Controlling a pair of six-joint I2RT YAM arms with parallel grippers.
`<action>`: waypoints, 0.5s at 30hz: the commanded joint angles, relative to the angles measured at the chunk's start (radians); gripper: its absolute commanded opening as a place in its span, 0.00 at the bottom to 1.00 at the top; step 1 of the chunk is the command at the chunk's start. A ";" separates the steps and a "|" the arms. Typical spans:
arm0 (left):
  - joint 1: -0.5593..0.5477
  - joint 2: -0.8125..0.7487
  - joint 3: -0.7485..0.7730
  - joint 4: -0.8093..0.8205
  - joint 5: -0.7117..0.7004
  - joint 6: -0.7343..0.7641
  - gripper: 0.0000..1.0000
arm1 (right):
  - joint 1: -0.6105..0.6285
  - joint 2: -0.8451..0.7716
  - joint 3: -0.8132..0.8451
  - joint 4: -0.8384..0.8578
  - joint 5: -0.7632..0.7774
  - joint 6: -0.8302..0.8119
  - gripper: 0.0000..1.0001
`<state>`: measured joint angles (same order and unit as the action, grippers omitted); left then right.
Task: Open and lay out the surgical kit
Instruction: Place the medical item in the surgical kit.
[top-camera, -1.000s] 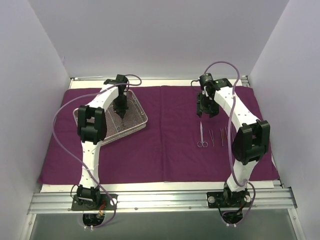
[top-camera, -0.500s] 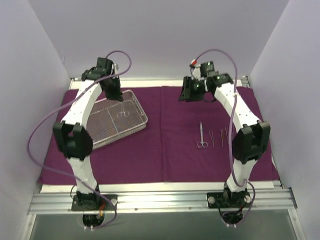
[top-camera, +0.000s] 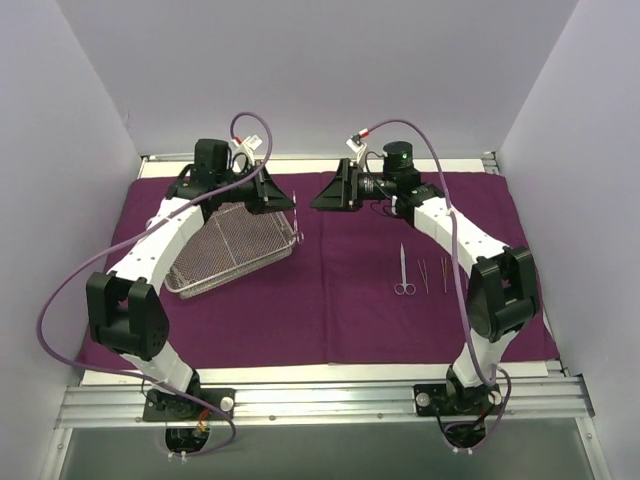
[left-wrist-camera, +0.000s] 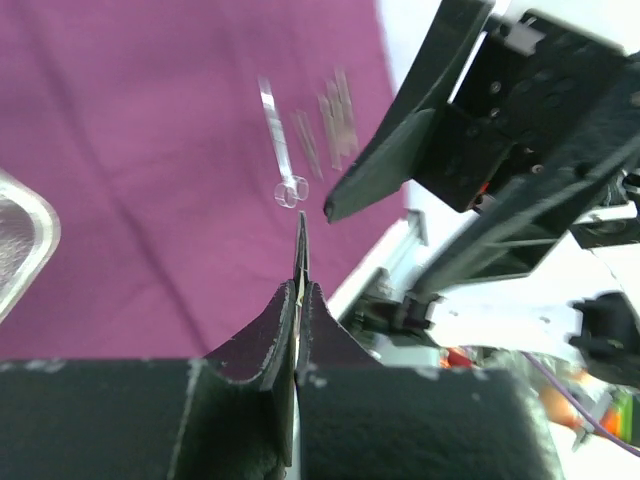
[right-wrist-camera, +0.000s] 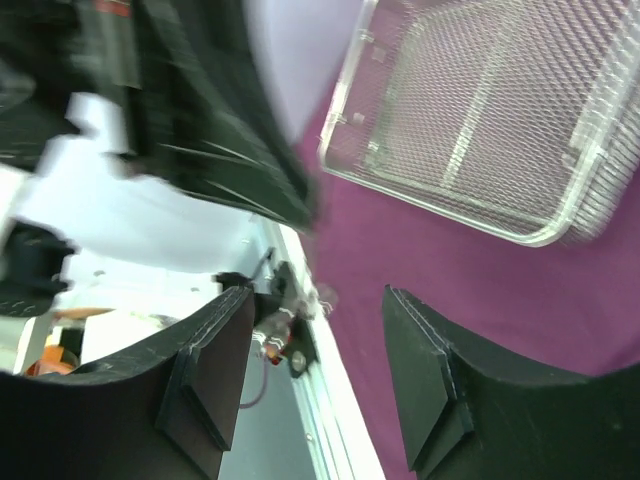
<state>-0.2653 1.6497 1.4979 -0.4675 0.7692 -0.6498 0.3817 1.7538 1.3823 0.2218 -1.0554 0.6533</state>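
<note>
Cloth wrap (top-camera: 330, 310) lies spread flat. Wire-mesh tray (top-camera: 225, 245) sits on its left part, nothing visible in it. Scissors (top-camera: 403, 272) and tweezers (top-camera: 424, 275) lie in a row on the right part.

Left end effector (left-wrist-camera: 300, 288) is clamped tight on a slim metal instrument (left-wrist-camera: 301, 245). The tip pokes out past the fingers, raised just beside the tray's right corner. Right end effector (right-wrist-camera: 318, 292) faces it, roughly half open, holding nothing.

Reads as a mid-air hand-over. To do it well:
- Right fingers straddle the exposed shaft squarely.
- They close fully before the left lets go, since thin steel likely twists or slips.
- The piece is laid parallel, beside the row.
</note>
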 joint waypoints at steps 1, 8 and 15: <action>-0.012 -0.082 -0.033 0.294 0.137 -0.135 0.02 | 0.016 -0.083 -0.025 0.217 -0.106 0.106 0.54; -0.035 -0.090 -0.057 0.374 0.162 -0.195 0.02 | 0.036 -0.086 -0.051 0.257 -0.110 0.131 0.50; -0.046 -0.094 -0.120 0.581 0.200 -0.315 0.02 | 0.049 -0.079 -0.078 0.370 -0.130 0.212 0.43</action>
<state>-0.3050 1.5848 1.3941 -0.0612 0.9272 -0.8890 0.4210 1.7084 1.3060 0.4641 -1.1408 0.8165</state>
